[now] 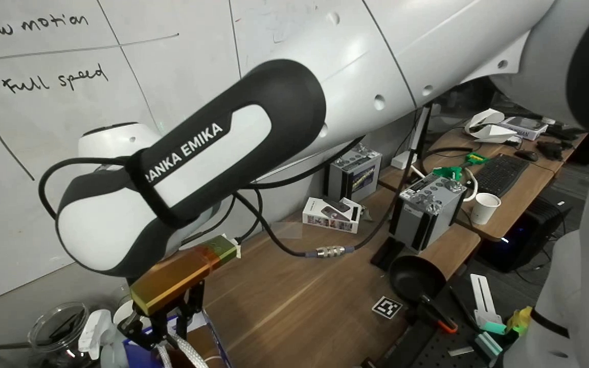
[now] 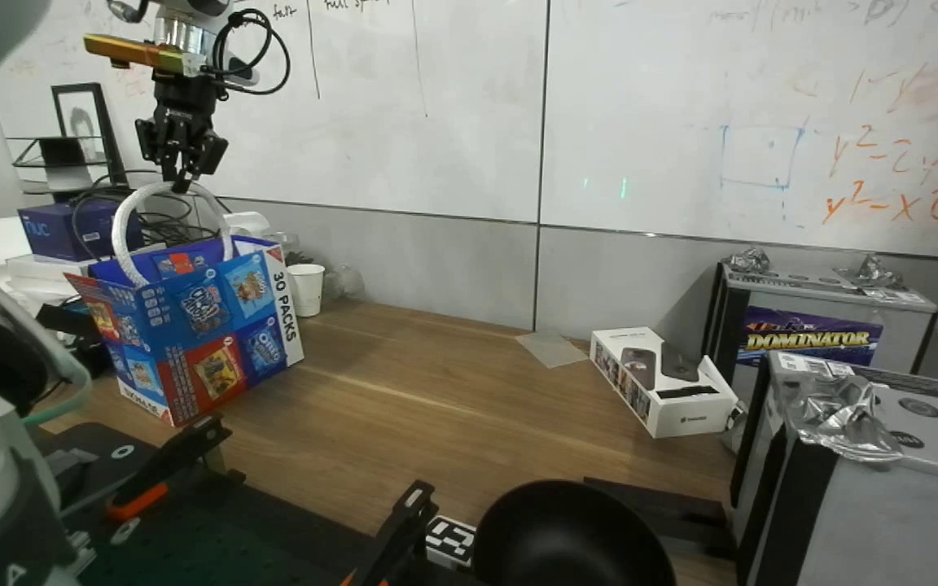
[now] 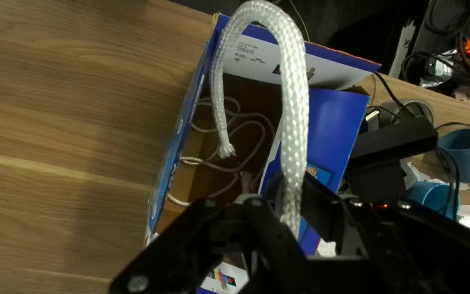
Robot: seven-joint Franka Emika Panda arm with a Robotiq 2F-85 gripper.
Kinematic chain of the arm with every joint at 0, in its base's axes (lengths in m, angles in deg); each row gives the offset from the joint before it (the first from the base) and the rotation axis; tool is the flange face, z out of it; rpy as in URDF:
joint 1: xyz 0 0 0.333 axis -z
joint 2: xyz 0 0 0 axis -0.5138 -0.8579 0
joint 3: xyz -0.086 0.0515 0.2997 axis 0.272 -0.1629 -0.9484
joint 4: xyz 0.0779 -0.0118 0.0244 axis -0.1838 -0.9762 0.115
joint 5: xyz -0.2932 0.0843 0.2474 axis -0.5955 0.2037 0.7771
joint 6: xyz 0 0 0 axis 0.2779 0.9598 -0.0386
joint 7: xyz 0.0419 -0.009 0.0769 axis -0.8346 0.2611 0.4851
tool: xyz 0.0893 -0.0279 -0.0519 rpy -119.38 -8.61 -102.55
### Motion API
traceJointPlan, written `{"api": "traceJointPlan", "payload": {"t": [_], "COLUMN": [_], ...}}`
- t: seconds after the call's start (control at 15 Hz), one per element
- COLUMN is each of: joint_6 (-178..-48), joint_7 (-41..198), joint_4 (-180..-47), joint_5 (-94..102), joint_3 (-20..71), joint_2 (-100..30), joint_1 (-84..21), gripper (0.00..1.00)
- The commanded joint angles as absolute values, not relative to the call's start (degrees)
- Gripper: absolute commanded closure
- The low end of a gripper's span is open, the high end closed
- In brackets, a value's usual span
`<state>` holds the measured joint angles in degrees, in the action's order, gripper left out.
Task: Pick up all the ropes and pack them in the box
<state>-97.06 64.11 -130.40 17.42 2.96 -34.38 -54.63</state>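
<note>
A thick white braided rope point(image 3: 294, 106) hung from the gripper point(image 2: 177, 177), whose fingers were pinched together around it. In an exterior view the rope made an upright arch, held at its crown, both legs dropping toward the mouth of the box point(image 2: 216, 325), a blue snack carton (printed "30 PACKS" on a white edge); the front wall hid their lower parts. The box therefore lay directly below the gripper, so the coming move looked to be opening the fingers to release the rope. In the wrist view, the rope's bend ran roughly along the box's long side, its frayed end dangling over the cavity, where a thin pale cord point(image 3: 220, 168) lay in loose loops. A blue flap point(image 3: 329, 126) beneath might snag it.
</note>
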Motion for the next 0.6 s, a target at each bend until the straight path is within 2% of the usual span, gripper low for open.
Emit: {"api": "traceJointPlan", "payload": {"t": [0.0, 0.27, 0.53], "joint_6": [-98.6, -97.1, -88.2], "joint_7": [66.5, 67.0, 64.6], "joint_4": [-133.7, -134.7, -138.3], "joint_5": [18.7, 17.4, 9.9], "joint_3": [2.5, 2.6, 3.1], "joint_2": [-31.3, -29.9, -24.3], "joint_1": [-54.0, -54.1, -54.8], "gripper": [0.58, 0.31, 0.01]}}
